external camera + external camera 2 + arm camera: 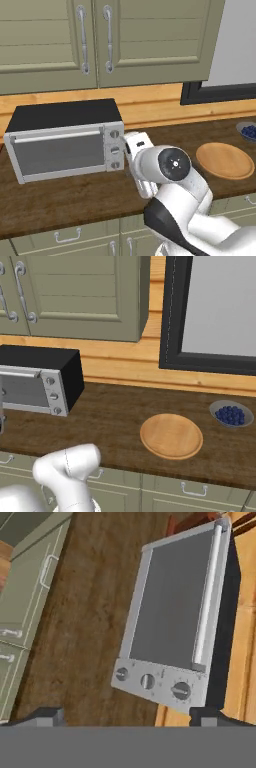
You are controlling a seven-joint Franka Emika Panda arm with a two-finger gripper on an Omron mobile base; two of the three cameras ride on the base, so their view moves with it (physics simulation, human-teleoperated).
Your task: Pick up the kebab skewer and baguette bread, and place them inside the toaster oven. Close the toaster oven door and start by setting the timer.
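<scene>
Starting at the left, the toaster oven (65, 140) sits on the table (75, 195) with the toaster oven door (57, 152) shut flat against its front, the bar handle (57, 136) running along the door's top edge. Just right of the door is the column of three knobs (115, 149), and our claw (127, 714) hangs directly in front of them, wrist rolled so that the hand view shows the oven turned on its side. There the knobs (150, 682) lie just beyond our fingertips (50, 716), which stand wide apart with nothing between them, so the claw is open and empty.

We see neither the kebab skewer nor the baguette bread; with the door shut we judge they are probably inside, though the grey glass does not let us confirm it. What is left, as we read it, is the timer. The move turns on one thing: the knob column lies straight ahead of the claw, near but not touching, its line running across our fingers' gap.

Farther right of the claw, well apart, a bare round wooden plate (171, 436) rests on the dark wood table, then a small bowl of blueberries (231, 415). Olive cabinets (100, 40) hang above, and a dark-framed window (215, 311) stands at the right.
</scene>
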